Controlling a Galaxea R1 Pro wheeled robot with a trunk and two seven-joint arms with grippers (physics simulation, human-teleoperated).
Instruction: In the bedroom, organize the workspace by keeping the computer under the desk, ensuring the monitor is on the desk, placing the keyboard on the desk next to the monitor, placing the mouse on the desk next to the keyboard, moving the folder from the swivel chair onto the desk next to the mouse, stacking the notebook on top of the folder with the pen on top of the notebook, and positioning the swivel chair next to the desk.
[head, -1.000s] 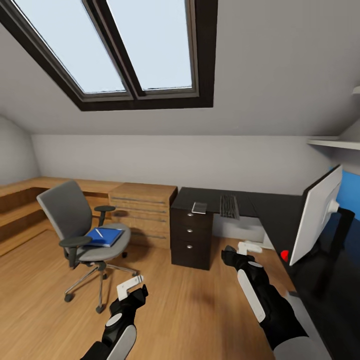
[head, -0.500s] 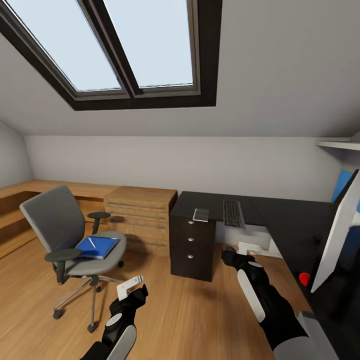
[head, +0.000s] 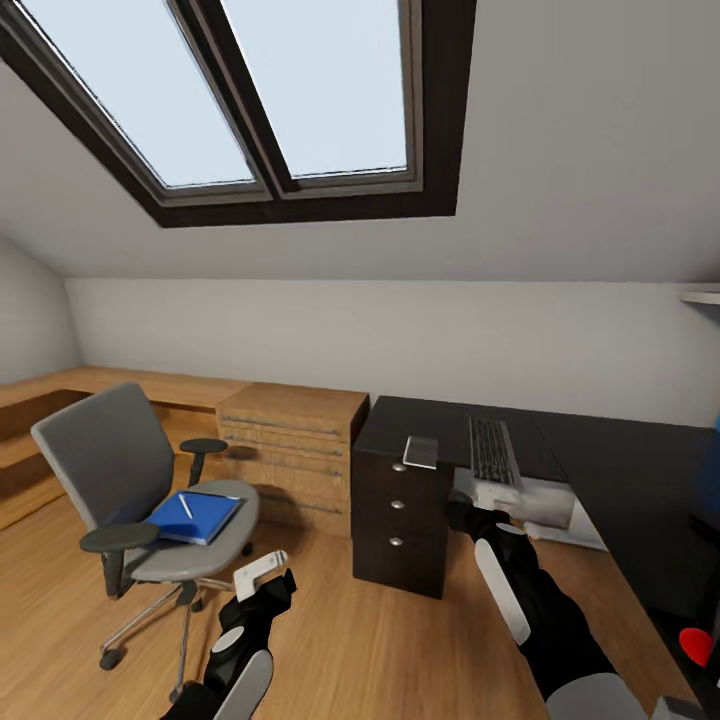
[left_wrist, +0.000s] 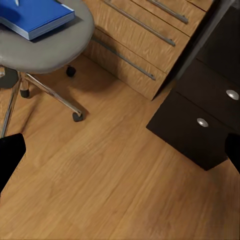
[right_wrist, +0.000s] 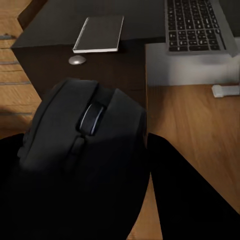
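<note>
The swivel chair (head: 135, 470) stands at the left on the wood floor. The blue folder (head: 195, 517) lies on its seat (left_wrist: 45, 47) with the pen (head: 185, 505) on top; the folder (left_wrist: 35, 17) is also in the left wrist view. On the black desk (head: 610, 470) lie the notebook (head: 421, 452) and the keyboard (head: 492, 450). The pale computer (head: 525, 500) stands under the desk. My right gripper (head: 470, 518) is shut on the dark mouse (right_wrist: 85, 135), short of the drawer unit. My left gripper (head: 268, 580) hangs open, low beside the chair. A red dot (head: 697, 645) of the monitor peeks in at the right edge.
A light-wood drawer chest (head: 290, 440) stands between the chair and the desk's black drawer unit (head: 400, 520). A low wooden ledge (head: 60, 385) runs along the left wall. A sloped ceiling with a skylight (head: 250, 90) is overhead. Open wood floor (left_wrist: 110, 185) lies before me.
The whole view has swung left, so the monitor has slid out at the right edge. Both arms keep the same posture, and the mouse stays in the right gripper.
</note>
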